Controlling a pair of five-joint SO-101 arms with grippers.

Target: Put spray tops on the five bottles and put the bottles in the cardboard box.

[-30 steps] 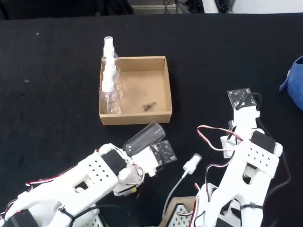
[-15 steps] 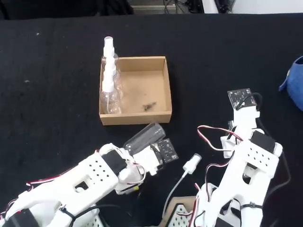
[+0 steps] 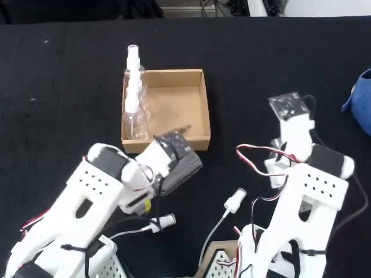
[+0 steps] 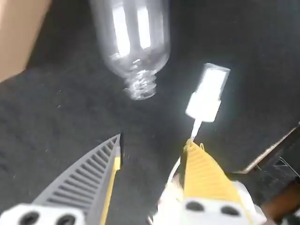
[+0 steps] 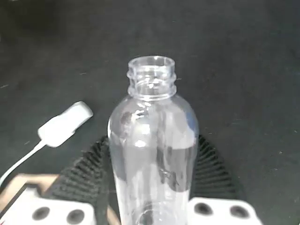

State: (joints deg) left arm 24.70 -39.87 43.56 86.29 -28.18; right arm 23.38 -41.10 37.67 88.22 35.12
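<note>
Three capped bottles (image 3: 134, 121) in the cardboard box (image 3: 174, 98), 9 o'clock side. Two left, I'd say: left gripper (image 4: 153, 140), fingers slightly apart, above a bare bottle (image 4: 136, 42) at the box's 6 o'clock, right gripper (image 5: 152, 154) pinching the other bottle (image 5: 152, 117).

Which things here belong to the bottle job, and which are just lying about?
Job things:
cardboard box; capped bottles in it; uncapped bottle lying near the box; second uncapped bottle held in the right tool; loose spray top; second loose spray top.

Lying about:
blue object at the table's right side; small dark scrap inside the box.
</note>
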